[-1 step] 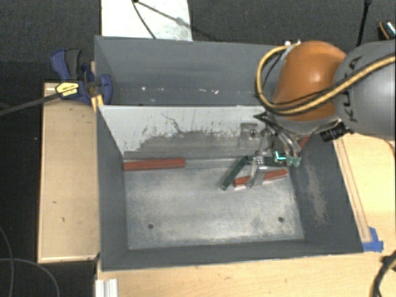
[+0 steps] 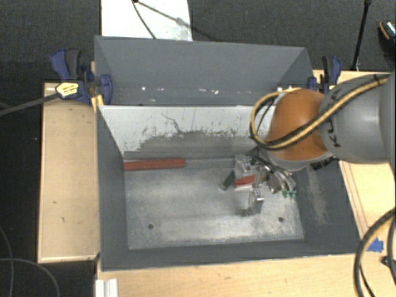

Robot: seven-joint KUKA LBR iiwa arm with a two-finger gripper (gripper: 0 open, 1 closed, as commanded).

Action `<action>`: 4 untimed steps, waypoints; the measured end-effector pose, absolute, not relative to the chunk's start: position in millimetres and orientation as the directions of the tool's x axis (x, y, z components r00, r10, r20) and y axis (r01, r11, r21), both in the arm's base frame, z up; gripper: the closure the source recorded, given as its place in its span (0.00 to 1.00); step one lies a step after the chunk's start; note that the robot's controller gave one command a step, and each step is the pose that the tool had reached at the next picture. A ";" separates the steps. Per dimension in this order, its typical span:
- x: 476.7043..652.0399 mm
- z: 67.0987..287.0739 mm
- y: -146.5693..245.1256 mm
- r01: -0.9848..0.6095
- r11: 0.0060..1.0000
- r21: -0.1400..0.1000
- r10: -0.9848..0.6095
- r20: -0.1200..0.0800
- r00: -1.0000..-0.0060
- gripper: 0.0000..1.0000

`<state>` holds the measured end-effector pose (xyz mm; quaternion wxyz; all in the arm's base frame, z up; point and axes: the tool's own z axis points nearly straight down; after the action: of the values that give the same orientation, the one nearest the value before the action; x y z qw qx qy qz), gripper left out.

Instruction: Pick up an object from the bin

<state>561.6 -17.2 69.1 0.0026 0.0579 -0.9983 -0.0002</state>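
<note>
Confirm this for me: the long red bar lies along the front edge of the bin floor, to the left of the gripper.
Not quite. The long red bar lies at the back of the bin floor, against the foot of the back wall, not along the front edge. The camera view shows it there. It is indeed to the left of the gripper.

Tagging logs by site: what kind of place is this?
Probably a robotics lab test cell for bin picking: a grey metal bin with a scratched floor, a robot arm reaching in, a red bar inside.
</note>
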 end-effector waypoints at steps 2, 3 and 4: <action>564.4 73.5 -16.3 -0.115 0.993 0.000 -0.115 -0.003 -0.993 0.00; 575.4 70.8 -81.1 -0.051 0.999 -0.003 -0.051 -0.006 -0.999 0.00; 575.2 70.9 -76.8 -0.056 0.998 0.000 -0.056 -0.005 -0.998 1.00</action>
<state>575.2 -76.8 70.9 -0.0023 0.0283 -0.9996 0.0000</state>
